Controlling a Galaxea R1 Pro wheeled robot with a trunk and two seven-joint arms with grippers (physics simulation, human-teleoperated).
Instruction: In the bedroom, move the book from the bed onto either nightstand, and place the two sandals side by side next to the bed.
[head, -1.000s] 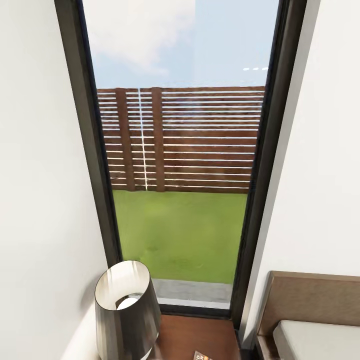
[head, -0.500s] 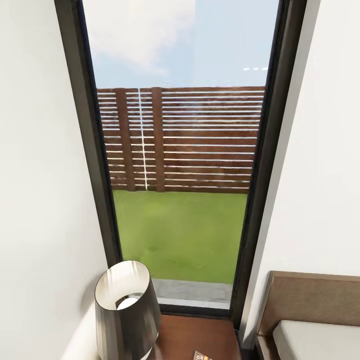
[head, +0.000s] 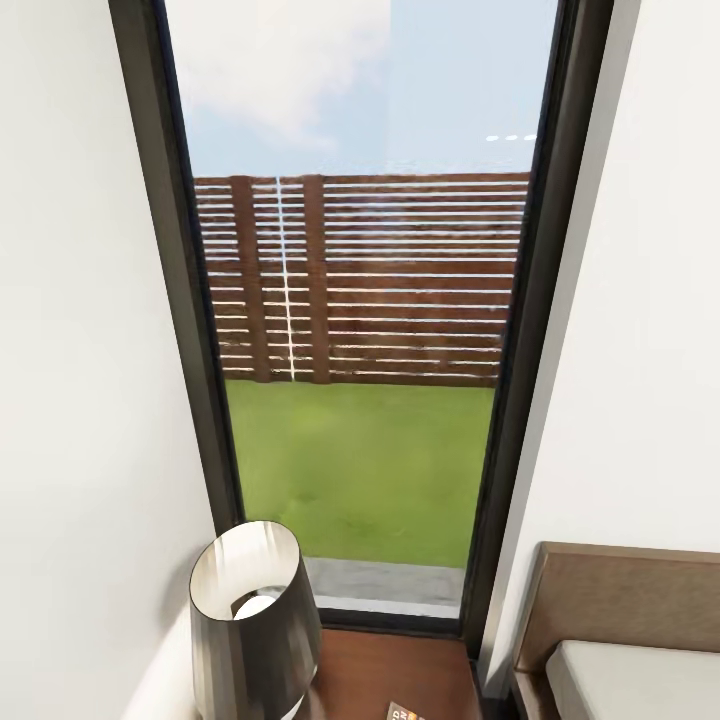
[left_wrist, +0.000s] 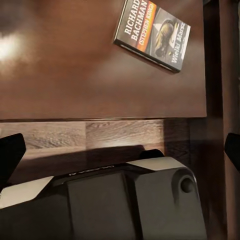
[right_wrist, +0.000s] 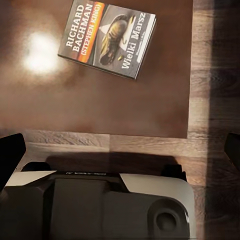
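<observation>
The book, dark with an orange band and white lettering, lies flat on the reddish-brown nightstand; it is free of both grippers. The left wrist view shows the book near the far corner of the nightstand. In the head view one corner of the book peeks in on the nightstand. My left gripper and right gripper hang open above it, holding nothing. The bed with its brown headboard sits at the lower right. The sandals are out of view.
A dark metallic lamp stands on the nightstand's left side. Behind it is a tall dark-framed window onto grass and a slatted fence, with white walls on both sides. My own grey base shows below the grippers over the wooden floor.
</observation>
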